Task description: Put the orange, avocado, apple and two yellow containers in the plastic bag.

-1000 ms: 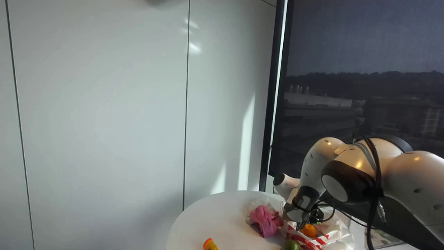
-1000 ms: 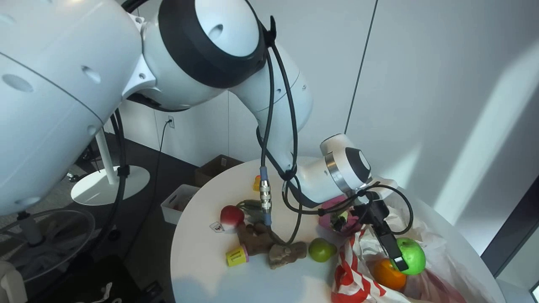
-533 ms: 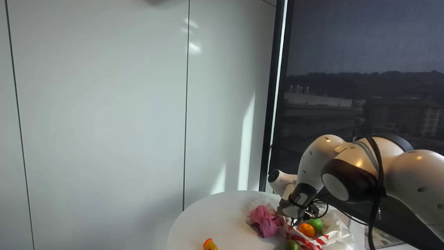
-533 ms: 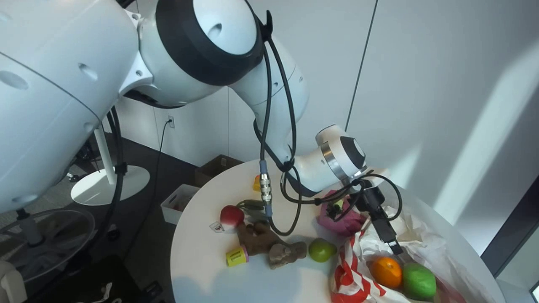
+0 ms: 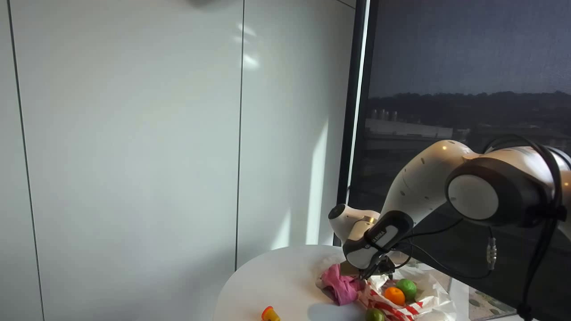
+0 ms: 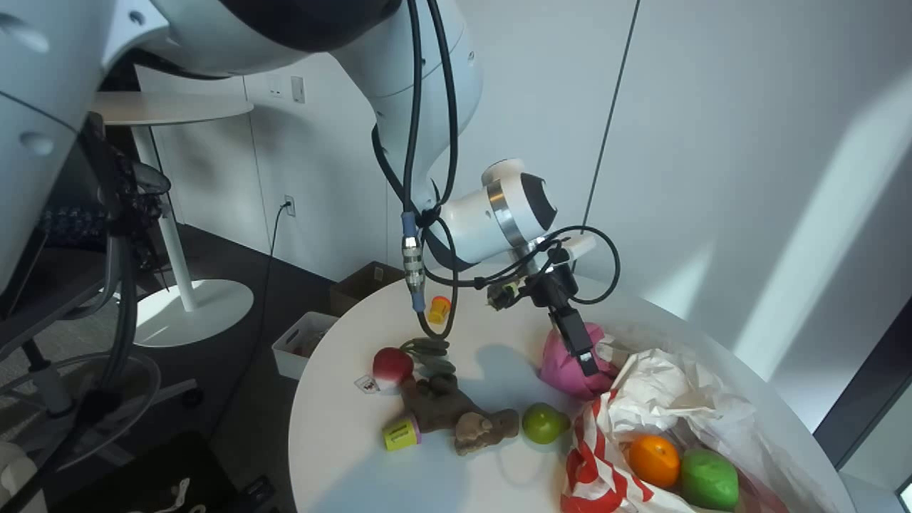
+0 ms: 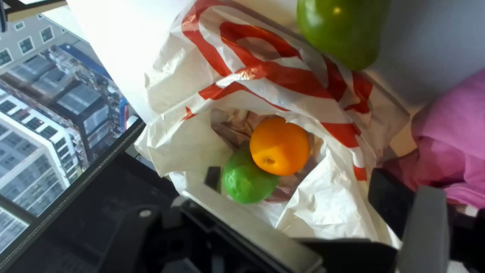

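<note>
1. The gripper (image 7: 301, 189) had its fingers spread, grasping nothing; it hung by the mouth of the plastic bag (image 7: 288, 76), near the pink cloth (image 7: 451, 136).
2. The bag lay near the surface (image 5: 272, 285) edge toward the window (image 5: 459, 133), holding the orange (image 7: 279, 146) and a green fruit (image 7: 246, 180), apparently touching.
3. A tapered green fruit (image 6: 543, 422) rested outside, just beside the bag's red-printed lip, narrow end seemingly toward it. From the gripper it lay lower and across that lip; judged the likely next pick. Which fruit was the avocado could not be told.
4. A pink-lidded yellow container (image 6: 400, 434) lay on its side, well apart, lid toward the brown soft item (image 6: 440, 410).
5. An orange-lidded yellow container (image 6: 438, 311) lay near the edge away from the window; room for moving appeared widest between that edge and the cloth.
</note>
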`<state>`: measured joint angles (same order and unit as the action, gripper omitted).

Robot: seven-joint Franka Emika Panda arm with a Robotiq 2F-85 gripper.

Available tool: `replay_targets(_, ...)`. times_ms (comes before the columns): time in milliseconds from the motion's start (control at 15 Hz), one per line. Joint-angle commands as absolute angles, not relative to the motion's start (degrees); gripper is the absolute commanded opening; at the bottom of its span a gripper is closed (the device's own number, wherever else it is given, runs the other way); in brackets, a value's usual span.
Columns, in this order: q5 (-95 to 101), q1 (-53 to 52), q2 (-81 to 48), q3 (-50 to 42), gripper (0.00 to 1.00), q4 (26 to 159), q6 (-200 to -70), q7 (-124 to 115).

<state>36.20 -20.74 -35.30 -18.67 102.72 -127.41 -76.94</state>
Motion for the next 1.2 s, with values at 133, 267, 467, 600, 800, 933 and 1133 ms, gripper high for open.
replay_targets(133,29.51,-12.1,-32.75,-8.06,1.0,107.02,-124.43,-62.8)
replay_targets(267,25.9,-10.15,-34.52,-6.71,1.0,106.8,-124.85,-58.37)
replay_targets(467,19.86,-7.26,-36.43,-4.94,1.0,106.65,-126.92,-52.05)
replay_targets(600,15.15,-5.36,-37.81,-3.82,1.0,106.39,-128.69,-47.52)
replay_targets(800,8.32,-3.64,-39.26,-3.19,1.0,106.43,-132.52,-43.14)
replay_targets(933,5.86,-3.76,-40.79,-4.03,1.0,105.7,-134.5,-41.78)
replay_targets(1133,4.53,-4.38,-42.51,-5.24,1.0,105.33,-138.27,-40.89)
